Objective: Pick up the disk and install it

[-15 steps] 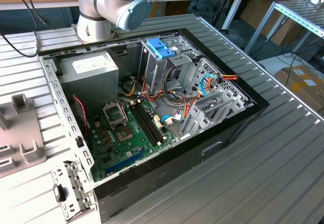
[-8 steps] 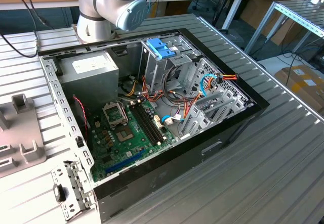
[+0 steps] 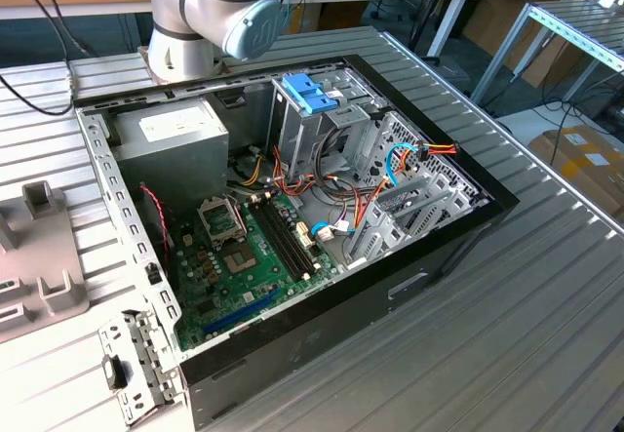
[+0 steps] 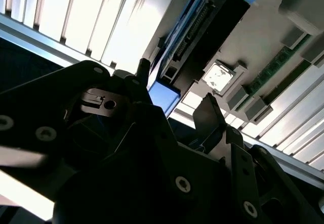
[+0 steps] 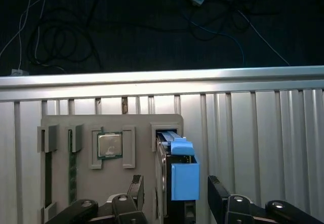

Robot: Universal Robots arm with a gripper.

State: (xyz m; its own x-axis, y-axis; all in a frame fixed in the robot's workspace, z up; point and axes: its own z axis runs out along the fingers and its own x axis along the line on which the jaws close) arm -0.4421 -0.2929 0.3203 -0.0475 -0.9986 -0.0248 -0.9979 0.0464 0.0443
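- Looking through both wrist views, we see the gripper [image 5: 174, 181] with its jaws apart, one finger [image 5: 135, 189] on each side of the disk [image 5: 172, 155].
- We see a gap between each finger and the disk, so there is no contact and nothing is clamped.
- The disk stands on edge in a slot of a grey holder [image 5: 136, 133], with its blue tab [image 5: 185, 182] at the end nearest the gripper.
- In the second wrist view we see the blue tab between the two fingertips.
- The holder lies flat on a ribbed metal table [image 5: 253, 133], close to the table's edge; past the edge we see dark floor with loose cables [image 5: 61, 37].
- On the same holder, apart from the disk, a square processor chip [image 5: 110, 145] sits in its own recess, and green memory sticks [image 5: 48, 178] lie in slots beyond it.
- In the exterior view we see the arm [image 3: 224, 8] at the far side of an open computer case [image 3: 322, 339] lying on the table.
- Inside the case we see the motherboard [image 3: 244, 266] facing up, a power supply [image 3: 171, 135] towards the exterior view's left, and a blue bracket [image 3: 310, 93] on top of the drive cage.
- The disk is in the holder, not in the case.
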